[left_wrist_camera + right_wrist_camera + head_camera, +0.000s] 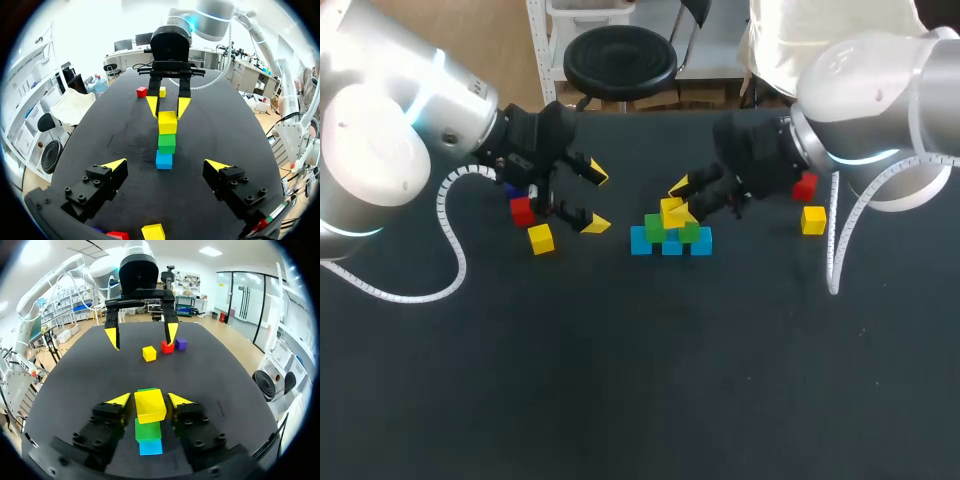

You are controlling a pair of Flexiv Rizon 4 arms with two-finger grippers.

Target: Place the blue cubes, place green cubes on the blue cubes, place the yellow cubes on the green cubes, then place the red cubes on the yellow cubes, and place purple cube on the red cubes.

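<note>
Perhaps eleven cubes [541, 238], five colours

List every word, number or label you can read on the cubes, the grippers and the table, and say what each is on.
No text can be read anywhere.
The blue cubes, green cubes and the yellow cube in the right gripper: plain faces, no marks.
The red cube and purple cube: plain.
The left gripper and table: no legible label.
</note>
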